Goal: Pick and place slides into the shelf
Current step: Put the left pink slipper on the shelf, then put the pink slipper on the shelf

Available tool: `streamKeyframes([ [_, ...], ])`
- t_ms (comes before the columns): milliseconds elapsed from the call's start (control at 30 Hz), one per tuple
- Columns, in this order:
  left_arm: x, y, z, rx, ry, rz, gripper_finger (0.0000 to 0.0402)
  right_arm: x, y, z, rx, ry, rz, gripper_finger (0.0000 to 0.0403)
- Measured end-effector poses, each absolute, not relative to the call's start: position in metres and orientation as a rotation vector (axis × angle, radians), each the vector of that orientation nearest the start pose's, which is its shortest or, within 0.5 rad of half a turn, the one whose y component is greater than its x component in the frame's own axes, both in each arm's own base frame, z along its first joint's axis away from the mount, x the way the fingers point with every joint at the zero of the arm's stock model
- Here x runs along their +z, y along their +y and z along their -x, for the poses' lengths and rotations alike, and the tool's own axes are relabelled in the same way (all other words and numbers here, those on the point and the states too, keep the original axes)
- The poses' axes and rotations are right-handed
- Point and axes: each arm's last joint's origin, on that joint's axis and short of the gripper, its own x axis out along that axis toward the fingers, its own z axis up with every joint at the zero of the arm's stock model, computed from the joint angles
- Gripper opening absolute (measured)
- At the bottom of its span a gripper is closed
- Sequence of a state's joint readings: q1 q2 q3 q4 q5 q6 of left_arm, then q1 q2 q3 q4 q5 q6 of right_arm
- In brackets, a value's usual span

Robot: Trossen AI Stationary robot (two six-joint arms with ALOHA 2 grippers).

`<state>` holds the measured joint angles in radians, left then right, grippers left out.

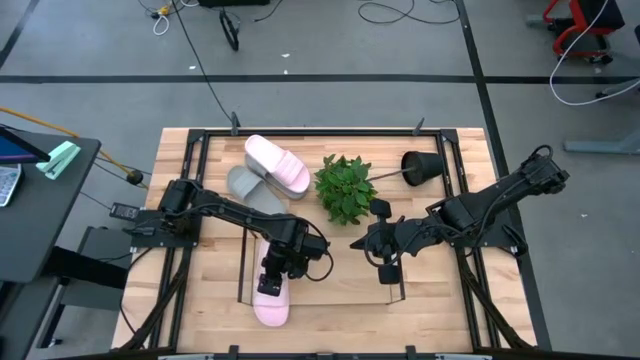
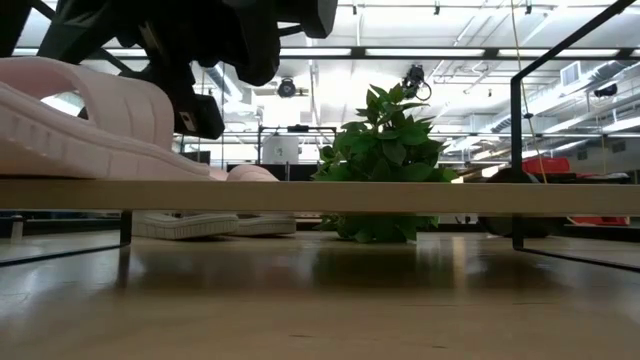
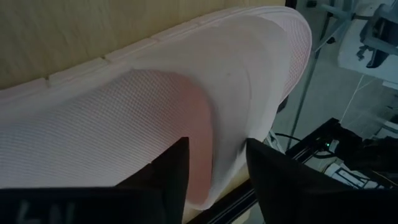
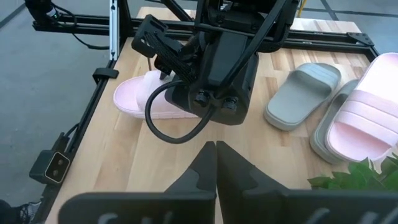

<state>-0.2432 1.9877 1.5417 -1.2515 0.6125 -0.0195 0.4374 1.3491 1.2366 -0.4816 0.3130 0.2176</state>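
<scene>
Wooden tabletop, black frame round it, workshop floor w/ cables beyond. Left gripper (image 1: 272, 280) is down on a pale pink slide (image 1: 270, 300) lying on the shelf (image 1: 243, 262) near the table's front edge — left wrist view shows its fingers (image 3: 168, 174) parted, straddling the wide strap (image 3: 205, 106), apparently not yet pinching. Second pink slide (image 1: 277, 163) sits at the back, overlapping a grey slide (image 1: 252, 190); the fourth I can't pick out for sure. Green plant (image 1: 344, 186) is just beside them. Right gripper (image 1: 372, 243) waits mid-table, fingers closed together, nothing in them.

Handling, as a guess: slides look like light foam or rubber — soft, a bit springy, not fragile. Textured strap should give decent grip; sole would be too wide and flat. Best hold is probably across the strap's arch, near its middle, so the slide hangs level. Squeezing hard will likely just fold the strap.
</scene>
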Motion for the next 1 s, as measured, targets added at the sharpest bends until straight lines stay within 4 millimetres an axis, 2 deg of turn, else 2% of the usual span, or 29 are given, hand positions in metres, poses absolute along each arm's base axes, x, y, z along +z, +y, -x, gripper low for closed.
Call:
streamKeyframes([
  [300,0.203,-0.096,-0.347,-0.593,1.746,0.358,0.0185,0.34,0.115,-0.268,0.06,0.562,0.008,0.0004],
  [567,0.207,-0.073,-0.343,-0.565,1.801,0.398,0.0179,0.34,0.115,-0.267,0.06,0.562,0.009,0.0003],
  [800,0.223,-0.034,-0.336,-0.486,1.807,0.378,0.0177,0.339,0.115,-0.267,0.06,0.567,0.014,0.0007],
  [1000,0.255,0.017,-0.33,-0.262,1.705,0.296,0.0172,0.339,0.114,-0.267,0.057,0.575,0.021,0.0004],
])
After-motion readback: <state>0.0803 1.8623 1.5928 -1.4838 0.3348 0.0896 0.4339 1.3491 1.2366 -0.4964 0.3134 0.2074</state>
